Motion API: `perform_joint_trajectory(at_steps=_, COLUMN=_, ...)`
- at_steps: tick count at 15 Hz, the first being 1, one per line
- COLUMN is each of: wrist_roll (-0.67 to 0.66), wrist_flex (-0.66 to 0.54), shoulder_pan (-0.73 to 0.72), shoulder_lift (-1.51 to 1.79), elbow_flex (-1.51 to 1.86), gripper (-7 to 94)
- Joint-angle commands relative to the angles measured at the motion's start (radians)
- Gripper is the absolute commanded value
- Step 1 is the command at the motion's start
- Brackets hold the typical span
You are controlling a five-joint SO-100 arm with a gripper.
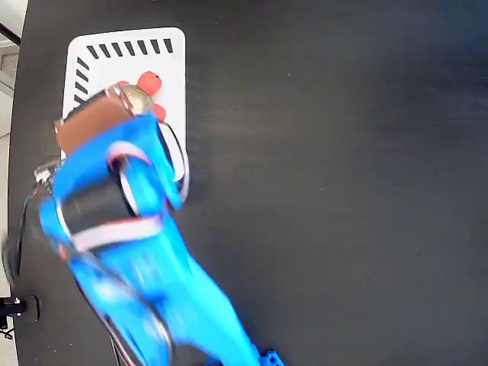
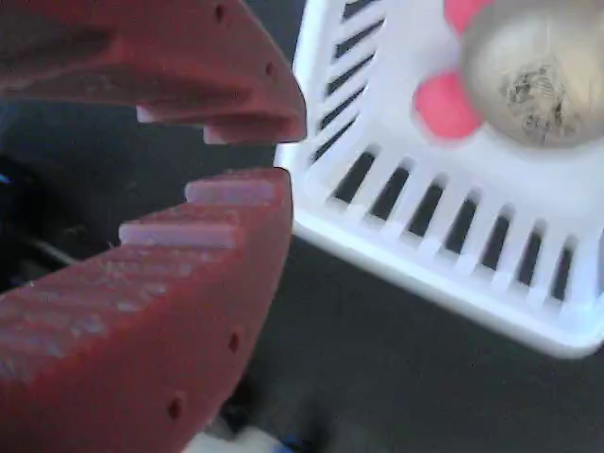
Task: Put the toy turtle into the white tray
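Red pincer [image 2: 247,156] holds nothing, its jaws a little apart beside the white tray [image 2: 528,226], and the toy turtle [image 2: 528,75] lies inside it, so placing seems done and next the arm should pull away without touching it.

Fixed view: the turtle [image 1: 141,95] is lying in the tray [image 1: 171,69], which is sitting at the table's [image 1: 343,191] upper left.

Fixed view overhead, far; wrist view close; both share white tray [image 1: 174,72] [image 2: 444,236].
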Motion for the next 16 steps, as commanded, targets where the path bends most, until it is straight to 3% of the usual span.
perform_joint_trajectory(at_steps=1, wrist_roll=0.077, wrist_flex=-0.083, shoulder_pan=0.005, shoulder_lift=0.305, elbow_flex=0.19, gripper=-1)
perform_joint_trajectory(at_steps=5, wrist_roll=0.225, wrist_flex=-0.199, shoulder_pan=0.017, shoulder_lift=0.718, elbow_flex=0.66, gripper=-1)
perform_joint_trajectory(at_steps=8, wrist_roll=0.341, wrist_flex=-0.321, shoulder_pan=0.123, shoulder_lift=0.948, elbow_flex=1.014, gripper=-1)
perform_joint_trajectory(at_steps=10, wrist_roll=0.347, wrist_flex=-0.379, shoulder_pan=0.179, shoulder_lift=1.094, elbow_flex=1.244, gripper=-1)
perform_joint_trajectory(at_steps=16, wrist_roll=0.325, wrist_flex=-0.373, shoulder_pan=0.235, shoulder_lift=1.459, elbow_flex=1.666, gripper=-1)
